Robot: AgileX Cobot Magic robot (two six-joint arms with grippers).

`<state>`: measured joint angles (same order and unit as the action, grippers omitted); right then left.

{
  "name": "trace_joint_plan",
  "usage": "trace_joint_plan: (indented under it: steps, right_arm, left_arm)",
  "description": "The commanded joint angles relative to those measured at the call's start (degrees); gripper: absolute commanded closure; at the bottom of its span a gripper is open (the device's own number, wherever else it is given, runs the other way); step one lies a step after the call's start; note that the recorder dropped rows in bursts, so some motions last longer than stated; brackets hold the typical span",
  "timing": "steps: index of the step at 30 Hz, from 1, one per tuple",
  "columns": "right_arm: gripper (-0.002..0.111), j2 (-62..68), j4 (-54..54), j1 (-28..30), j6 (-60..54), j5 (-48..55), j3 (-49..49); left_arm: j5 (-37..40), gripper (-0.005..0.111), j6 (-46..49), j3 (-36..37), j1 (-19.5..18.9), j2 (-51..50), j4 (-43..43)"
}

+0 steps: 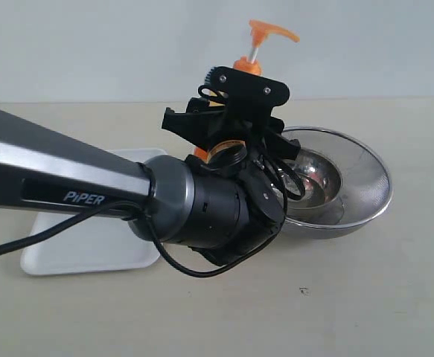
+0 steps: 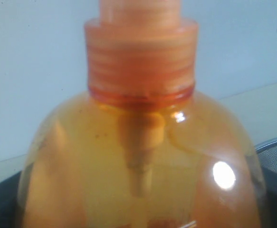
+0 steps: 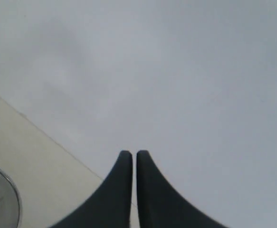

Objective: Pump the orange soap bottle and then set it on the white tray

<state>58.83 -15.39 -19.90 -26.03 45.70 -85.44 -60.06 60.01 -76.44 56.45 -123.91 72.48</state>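
The left tool (image 1: 235, 130) is closed around the body of the tall translucent orange soap bottle (image 1: 248, 65). Its jaws are kept well apart by the bottle's width. In the left wrist view the rounded shoulder and ribbed collar of the bottle (image 2: 138, 156) fill the picture, with dark finger edges against both its sides. The right tool (image 3: 134, 157) has its jaws pressed together on nothing and points at a pale wall. It does not show in the exterior view.

The orange pump head (image 1: 272, 31) stands raised on its white stem above the left tool. The bottle sits between the flat rectangular white tray (image 1: 90, 256) and the round shiny steel bowl (image 1: 365, 186), just beside the bowl and not over the tray. Its base is hidden by the grey arm (image 1: 68, 171), so I cannot tell whether it rests on the pale worktop (image 1: 336, 297).

Several things could go wrong from here:
- **Tipping or slipping:** a push on the pump head that lands off-centre could tip the smooth bottle or slide it through the jaws.
- **Leaking:** too hard a squeeze may buckle the thin plastic and force soap out.
- **Striking the bowl:** a swing toward the tray could clip the bowl's rim.
- **Toppling on the tray:** setting the base on the tray's raised rim would leave the tall bottle leaning and likely to fall.
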Motion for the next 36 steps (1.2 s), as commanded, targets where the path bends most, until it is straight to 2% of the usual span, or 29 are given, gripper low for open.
trace_joint_plan:
  steps: [1, 9, 20, 29, 36]
  right_arm:
    - [0.108, -7.5, -6.25, 0.01, 8.69, -4.62, 7.39]
    - [0.108, -17.29, -8.36, 0.01, 16.41, -11.2, 15.79]
    - [0.108, -23.13, -8.36, 0.01, 22.36, -6.32, 16.31]
    - [0.108, -30.98, -11.21, 0.01, 24.77, -8.15, 22.51]
    - [0.108, -32.59, -12.17, 0.01, 24.67, -6.41, 22.79]
  left_arm:
    - [-3.27, 0.102, -0.02, -0.87, 0.16, 1.55, -3.48]
    - [-3.27, 0.102, -0.02, -0.87, 0.16, 1.55, -3.48]
    - [-3.27, 0.102, -0.02, -0.87, 0.06, 1.55, -3.48]
    - [-3.27, 0.102, -0.02, -0.87, 0.06, 1.55, -3.48]
    - [-3.27, 0.102, -0.02, -0.87, 0.09, 1.55, -3.48]
